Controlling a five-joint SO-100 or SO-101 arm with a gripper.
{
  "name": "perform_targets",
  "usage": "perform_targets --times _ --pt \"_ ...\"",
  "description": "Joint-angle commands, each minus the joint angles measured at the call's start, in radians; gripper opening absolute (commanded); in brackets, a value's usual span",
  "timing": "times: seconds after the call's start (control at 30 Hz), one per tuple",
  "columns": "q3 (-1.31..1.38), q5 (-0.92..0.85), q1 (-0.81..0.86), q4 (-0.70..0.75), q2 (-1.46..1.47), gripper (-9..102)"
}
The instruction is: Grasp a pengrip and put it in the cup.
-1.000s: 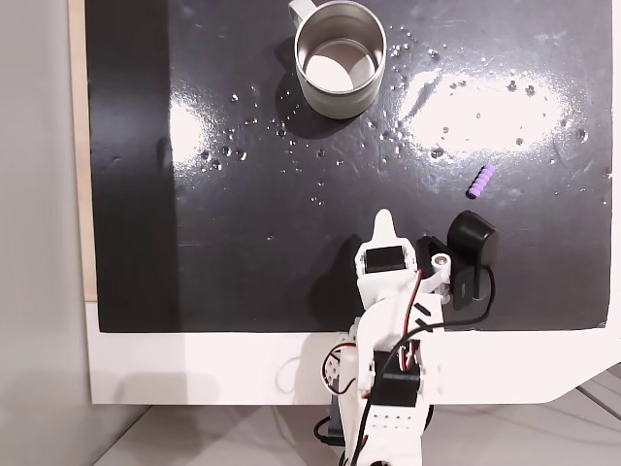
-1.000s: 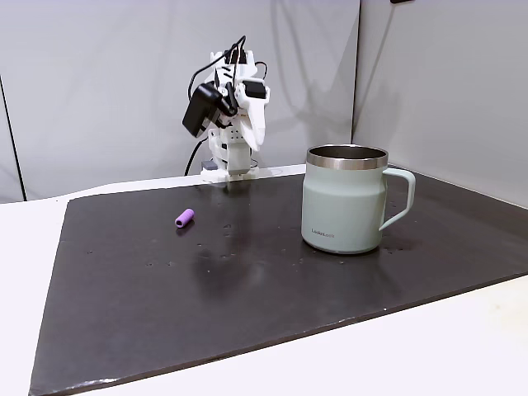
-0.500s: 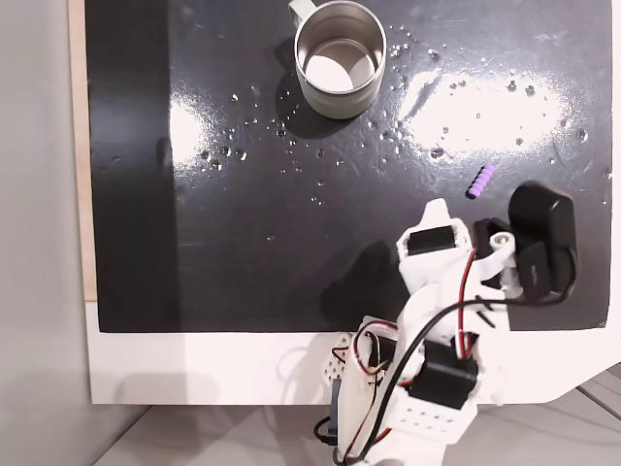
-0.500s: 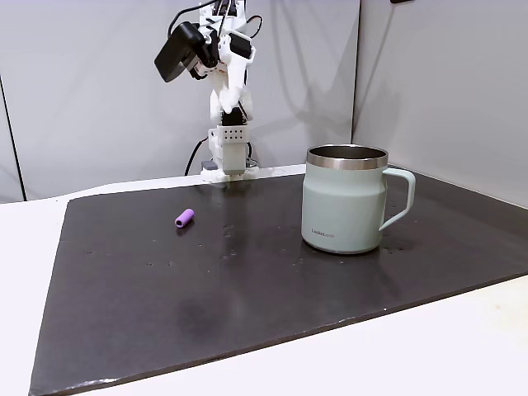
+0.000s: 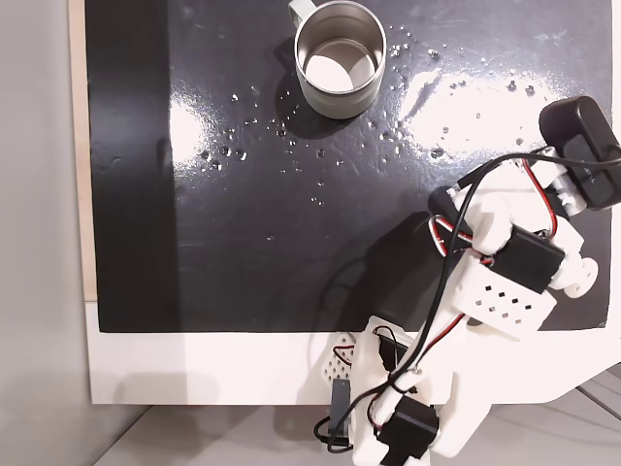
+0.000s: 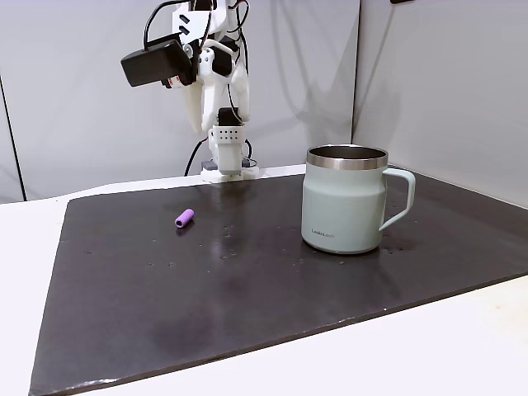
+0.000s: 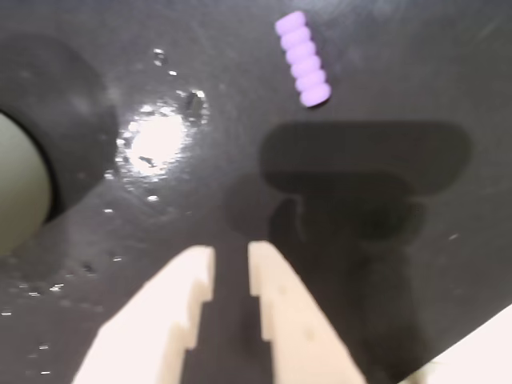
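In a fixed view from above, the cup stands upright near the top edge of the black mat, its small handle at the upper left of its rim and its pale inside showing. Shiny droplets are scattered over the mat below and to the right of it. The white arm reaches from the white worktop at the bottom up toward the right edge, with a black camera housing at its far end.

In a fixed view from the side, the pengrip lies flat on the mat, well apart from the cup, which stands to its right with the handle pointing right. The pengrip's long axis runs slantwise, one end toward the lower left and the other toward the upper right. The gripper hangs high above the back of the mat, tips pointing down.

In the wrist view, the pengrip lies near the top, its ribs plain, its long axis running from upper left to lower right. The gripper enters from the bottom, its two pale fingers nearly together with a narrow gap between them and holding nothing. A pale blurred shape at the left edge may be the cup.
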State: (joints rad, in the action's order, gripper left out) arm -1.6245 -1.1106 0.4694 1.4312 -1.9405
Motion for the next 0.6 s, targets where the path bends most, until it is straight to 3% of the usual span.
perform_targets --times 0.0,0.27,0.57 --pt "0.097 -0.118 0.031 0.009 0.066 4" --pt "0.282 -0.216 0.097 0.046 0.318 19" --pt "0.377 -0.221 0.107 0.054 0.545 23"
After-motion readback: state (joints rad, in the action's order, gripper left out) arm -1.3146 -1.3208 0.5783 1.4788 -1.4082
